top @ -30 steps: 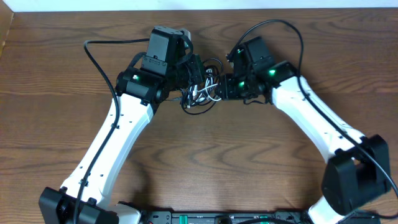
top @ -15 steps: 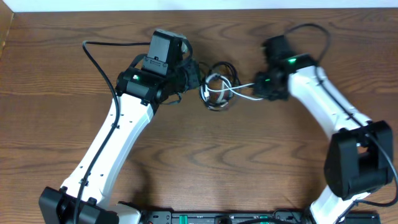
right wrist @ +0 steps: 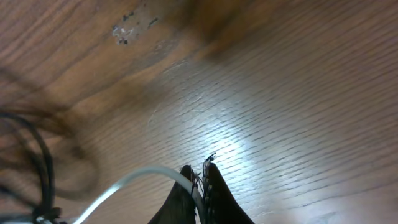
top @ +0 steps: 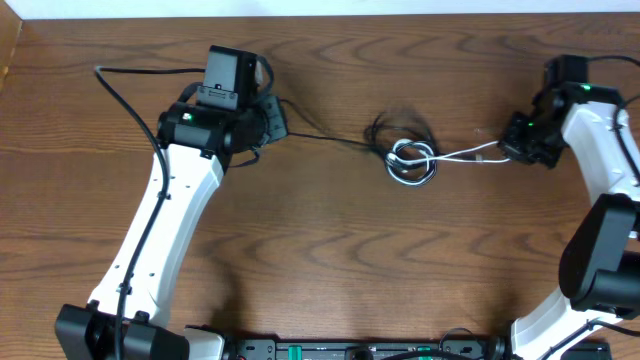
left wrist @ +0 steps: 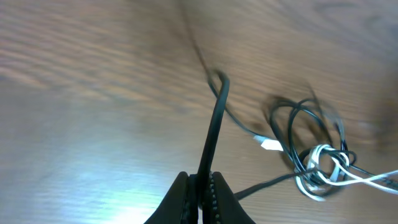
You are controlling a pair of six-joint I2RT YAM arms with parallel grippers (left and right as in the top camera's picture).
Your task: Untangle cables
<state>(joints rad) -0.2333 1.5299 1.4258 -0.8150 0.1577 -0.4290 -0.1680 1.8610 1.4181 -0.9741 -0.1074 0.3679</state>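
1. Table (top: 320, 260): brown wood grain, and it lies under everything listed.
2. Cables, knot (top: 410, 160): black loops and tight white coils bunched together, held up off the table between the two arms and closer to the right one.
3. Black cable (top: 330, 140): one thin strand running from the left arm (top: 180, 200) across to the knot.
4. White cable (top: 465, 155): two strands running from the knot to the right arm (top: 600, 150).
5. Left fingers (left wrist: 180, 196): pressed together on the black cable (left wrist: 212, 124), which rises straight out from between the tips. Only the left wrist view shows this pinch; from overhead the wrist housing hides the tips.
6. Right fingers (right wrist: 221, 193): pressed together on the white cable (right wrist: 134, 180), which curves away to the left. The overhead view shows only that the strands end at the arm.
7. Pale plug end (left wrist: 269, 144): seen in the left wrist view on a black strand beside the loops, and too small to make out from overhead.
8. Knot (left wrist: 320, 165), left wrist view: the white coils are seen threaded through the black loops. In the right wrist view it is only a dark blur at the left edge.
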